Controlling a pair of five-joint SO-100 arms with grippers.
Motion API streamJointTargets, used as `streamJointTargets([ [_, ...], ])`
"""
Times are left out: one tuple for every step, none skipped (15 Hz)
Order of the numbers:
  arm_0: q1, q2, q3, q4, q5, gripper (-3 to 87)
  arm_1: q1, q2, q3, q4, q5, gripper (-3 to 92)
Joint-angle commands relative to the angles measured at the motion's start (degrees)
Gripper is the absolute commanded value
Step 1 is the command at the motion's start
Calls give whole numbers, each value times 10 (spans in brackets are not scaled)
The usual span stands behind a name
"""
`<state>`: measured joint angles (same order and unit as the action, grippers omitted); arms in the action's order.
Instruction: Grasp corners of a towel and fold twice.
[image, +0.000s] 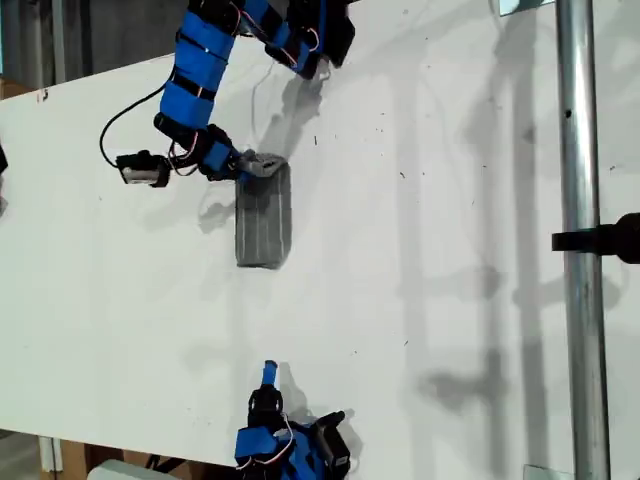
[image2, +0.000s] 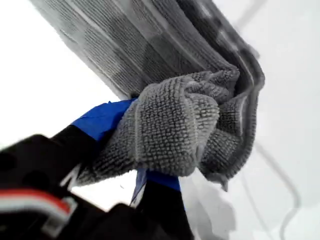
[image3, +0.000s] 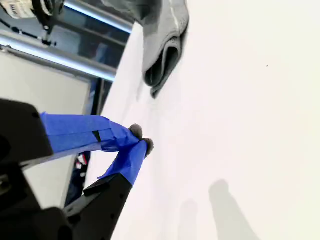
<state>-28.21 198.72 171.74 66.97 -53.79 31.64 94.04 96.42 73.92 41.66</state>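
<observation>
The grey striped towel lies folded into a narrow strip on the white table, in the upper middle of the exterior view. My first gripper is at the strip's far end, shut on a bunched corner of the towel, with blue fingers showing under the cloth. My second gripper stands near the table's lower edge in the exterior view, well apart from the towel. The second gripper is shut with its tips touching and nothing between them.
A metal pole with a black clamp runs down the exterior view's right. A black cable loops beside the first arm at the exterior view's upper left. The table's edge runs just beside the second arm's base.
</observation>
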Motion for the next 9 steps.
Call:
streamJointTargets([
  [-5,4,-12,3,-2,-26,-40,40,-69,-70,1,-2],
  [-5,4,-12,3,-3,-26,-50,35,-69,-106,4,-2],
  [-4,4,-12,3,-3,-26,-59,15,-69,-139,7,-2],
  [-4,4,-12,3,-4,-26,-69,-13,-69,-166,18,-2],
  [-3,4,-13,3,-4,-26,-80,-38,-69,-197,25,-2],
  [-3,4,-13,3,-4,-26,-93,-58,-67,-235,31,-2],
  [-4,4,-13,3,-4,-26,-109,-73,-67,-279,35,-2],
  [-4,4,-13,3,-5,-26,-120,-89,-84,-297,35,25],
  [-4,4,-15,3,-5,-26,-129,-89,-87,-317,39,278],
])
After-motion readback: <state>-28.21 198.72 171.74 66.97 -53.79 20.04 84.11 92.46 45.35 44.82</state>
